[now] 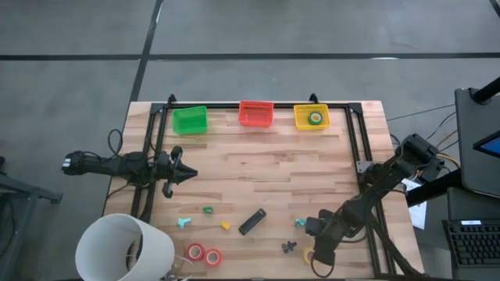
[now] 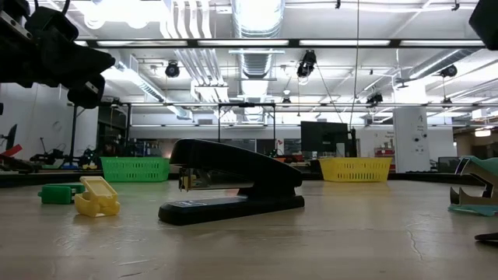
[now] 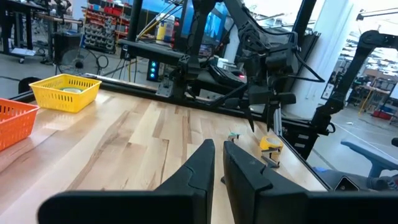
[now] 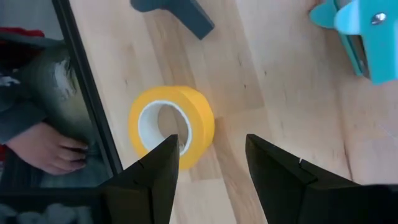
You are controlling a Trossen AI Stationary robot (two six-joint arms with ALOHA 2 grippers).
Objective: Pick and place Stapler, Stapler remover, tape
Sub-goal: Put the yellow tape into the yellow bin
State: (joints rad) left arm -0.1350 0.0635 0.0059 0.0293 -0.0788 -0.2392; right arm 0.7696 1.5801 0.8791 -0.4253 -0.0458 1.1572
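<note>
Right wrist view: right claw [image 4: 208, 158] part open, empty, above yellow tape [image 4: 171, 126]; left claw [image 3: 216, 163] near-shut, empty.

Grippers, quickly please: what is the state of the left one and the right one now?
Left gripper: shut, holding nothing, over the table's left side.
Right gripper: open, empty, above the yellow tape roll.

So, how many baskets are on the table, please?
3, along the far edge: the green basket left, the red basket middle, the yellow basket right; none seems hidden.
</note>
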